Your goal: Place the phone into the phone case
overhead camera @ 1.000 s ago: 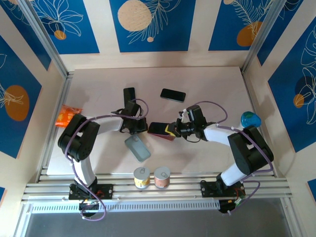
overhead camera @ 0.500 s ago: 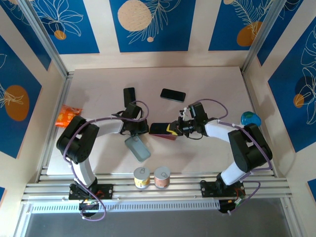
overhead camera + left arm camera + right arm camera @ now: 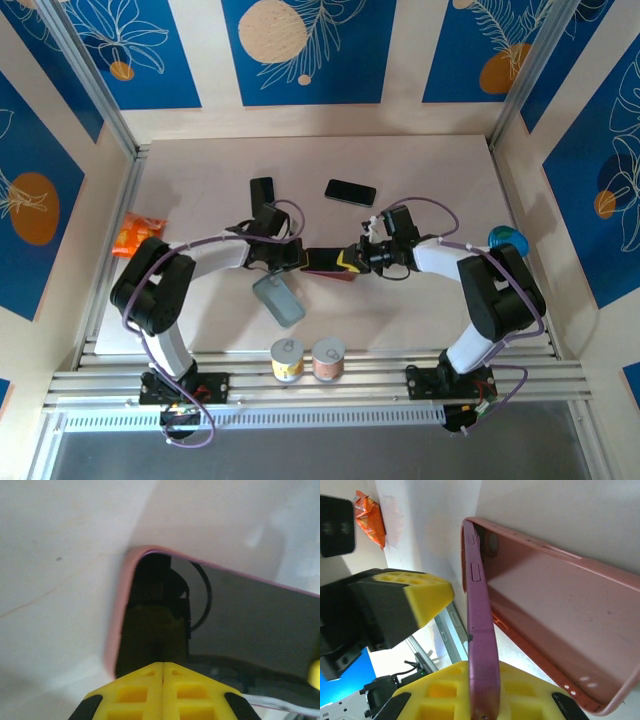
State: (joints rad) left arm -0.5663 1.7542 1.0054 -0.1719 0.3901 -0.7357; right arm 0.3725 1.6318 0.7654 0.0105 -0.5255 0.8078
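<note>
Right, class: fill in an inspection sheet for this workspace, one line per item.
Surface: pale wooden tabletop, no spills seen.
Job's things: pink-edged dark-screened phone edge-on beside open pink plastic phone case.
Clutter: black phone, black slab, grey-blue case, orange packet, yellow tub, peach tub, blue-green object.
Grippers: left gripper fingers shut, empty, by the phone's screen; right gripper shut on the phone.
Cables: purple cables looped along both arms.
Surroundings: blue leaf-patterned wall panels.

left claw (image 3: 290, 258) fully closed, right claw (image 3: 347, 262) clamped, arms bent inward
</note>
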